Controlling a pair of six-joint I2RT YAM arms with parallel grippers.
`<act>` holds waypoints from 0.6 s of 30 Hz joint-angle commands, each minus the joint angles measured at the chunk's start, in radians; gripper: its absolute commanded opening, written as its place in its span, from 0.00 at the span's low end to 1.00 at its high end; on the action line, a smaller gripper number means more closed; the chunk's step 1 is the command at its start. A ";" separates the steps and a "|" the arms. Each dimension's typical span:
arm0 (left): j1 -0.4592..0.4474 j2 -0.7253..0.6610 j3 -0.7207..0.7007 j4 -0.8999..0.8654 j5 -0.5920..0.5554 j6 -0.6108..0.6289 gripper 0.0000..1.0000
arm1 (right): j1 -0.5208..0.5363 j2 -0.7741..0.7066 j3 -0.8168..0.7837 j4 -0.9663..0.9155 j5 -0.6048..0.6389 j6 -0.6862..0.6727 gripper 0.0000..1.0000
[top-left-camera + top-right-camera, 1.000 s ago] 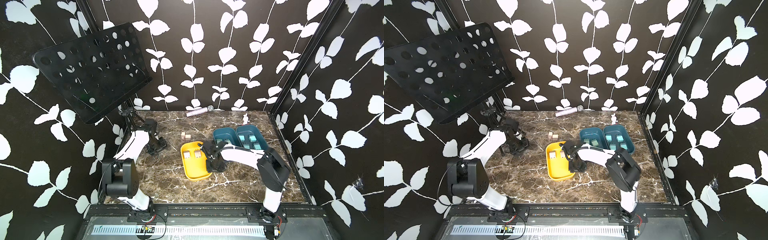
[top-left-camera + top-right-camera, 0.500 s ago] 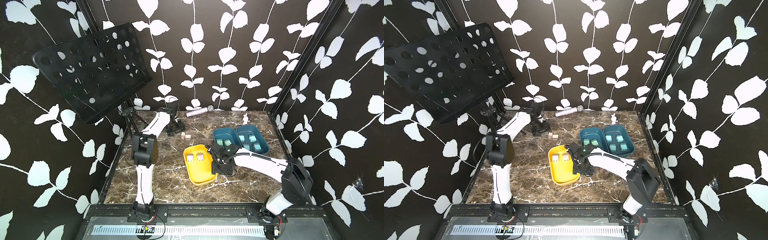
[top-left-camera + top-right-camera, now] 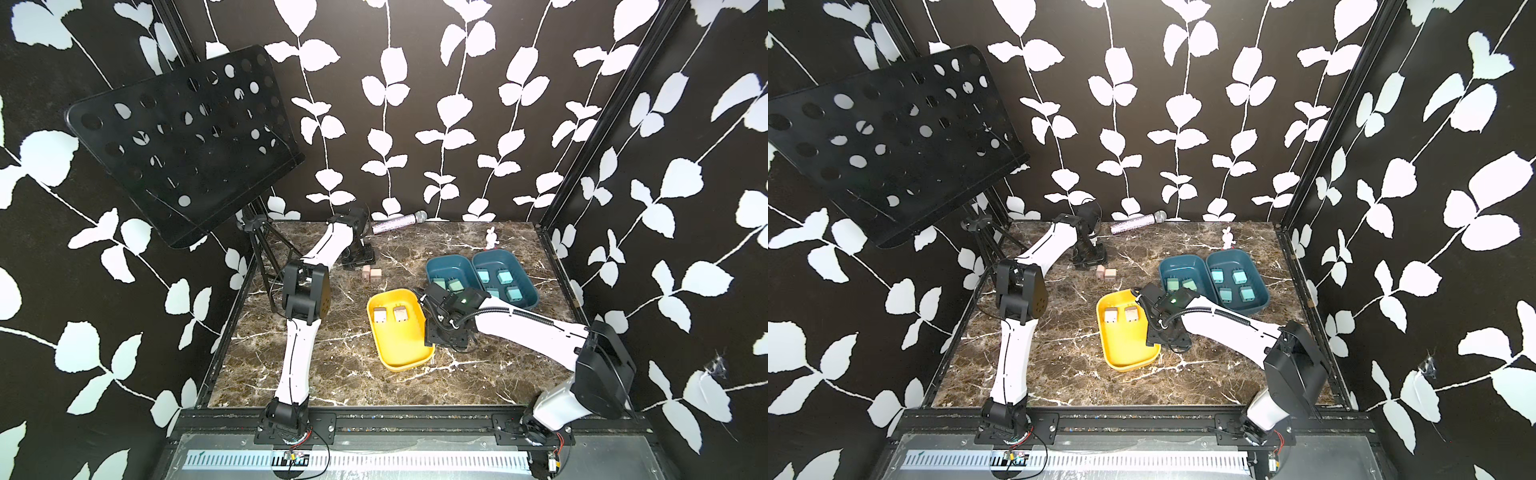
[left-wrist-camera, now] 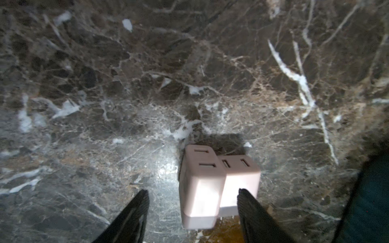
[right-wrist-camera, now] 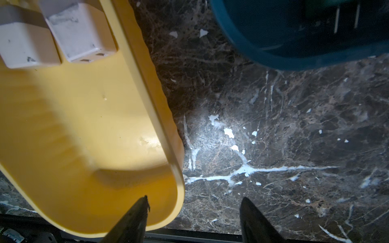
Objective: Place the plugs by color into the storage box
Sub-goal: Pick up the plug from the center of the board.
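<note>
Worktop (image 3: 332, 374) – dark brown marble, white veins, glossy; wrist views show the same surface w/ glare patches.

Music stand (image 3: 183, 153): black perforated desk, tilted, raised over back-left corner; tripod legs (image 3: 266, 249) at the worktop's left edge. Seen in both top views (image 3: 888, 141).

Mic (image 3: 399, 222): glittery handle, grey mesh head, lying flat along the back wall, approx. centre.

Rabbit toy (image 3: 491, 238) – small, pale, upright, back-right area, well apart from mic. Detail too small to tell.

Walls (image 3: 415, 83): black w/ white leaf-vine print, all three sides.

Front: black rail, slotted metal strip (image 3: 374, 459) below it.
</note>
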 commanded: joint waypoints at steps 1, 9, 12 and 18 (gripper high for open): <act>-0.001 0.012 0.017 -0.032 -0.033 0.031 0.64 | 0.012 -0.005 0.006 -0.014 0.011 0.018 0.68; 0.000 0.014 0.009 -0.010 -0.043 0.044 0.46 | 0.028 0.024 0.032 -0.006 0.003 0.009 0.68; -0.001 0.015 0.007 0.007 -0.032 0.050 0.40 | 0.033 0.032 0.040 -0.005 0.000 0.004 0.68; -0.001 0.010 0.002 -0.005 -0.024 0.060 0.23 | 0.040 0.034 0.047 -0.006 -0.001 -0.001 0.68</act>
